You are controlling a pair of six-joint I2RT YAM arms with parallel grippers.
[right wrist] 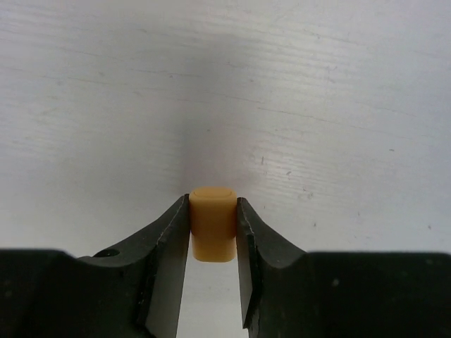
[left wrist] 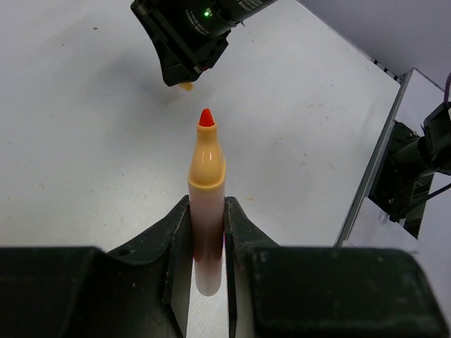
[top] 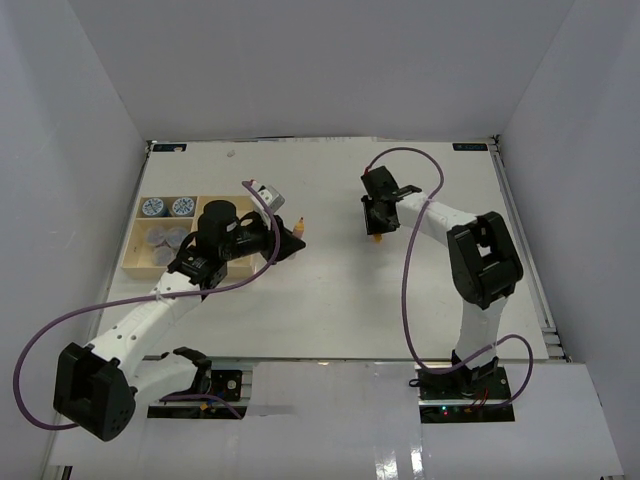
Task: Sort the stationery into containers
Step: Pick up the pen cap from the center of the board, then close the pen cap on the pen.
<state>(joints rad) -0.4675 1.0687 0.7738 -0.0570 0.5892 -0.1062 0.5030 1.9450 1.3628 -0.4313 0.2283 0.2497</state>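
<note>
I can't read any text from here. In the left wrist view there is faint white lettering on the black body of the right gripper, too small and blurred to make out. Two small stickers at the far corners of the table are illegible too.

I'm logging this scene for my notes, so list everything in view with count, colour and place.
table: one, white
tray: one, pale beige, table's left side
blue-lidded jars: two, blue and white, tray's far left compartments
grey-purple jars: at least two, tray, beside the blue ones
marker: one, pale orange, red tip, uncapped, in left gripper
cap: one, pale orange, in right gripper
left gripper: black, shut on the marker
right gripper: black, shut on the cap
</note>
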